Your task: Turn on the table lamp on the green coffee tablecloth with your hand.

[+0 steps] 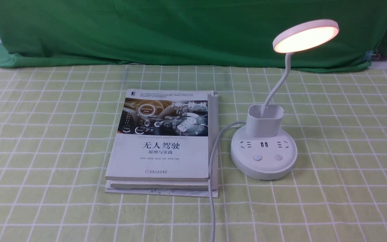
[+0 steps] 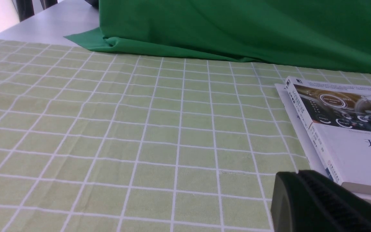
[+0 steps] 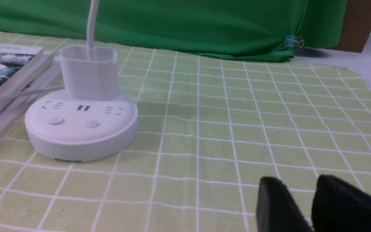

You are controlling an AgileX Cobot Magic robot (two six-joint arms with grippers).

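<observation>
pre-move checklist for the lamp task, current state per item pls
1. Table lamp lit: ok, its disc head glows warm in the front view.
2. Lamp upright on the green coffee tablecloth: ok.
3. Right gripper off the lamp base: ok, low over bare cloth beside it.
4. Left gripper away from the lamp: ok, it sits near the books.
5. Cord free of both grippers: ok, it runs along the books' edge.
6. Gripper states: right slightly parted; left shut.
</observation>
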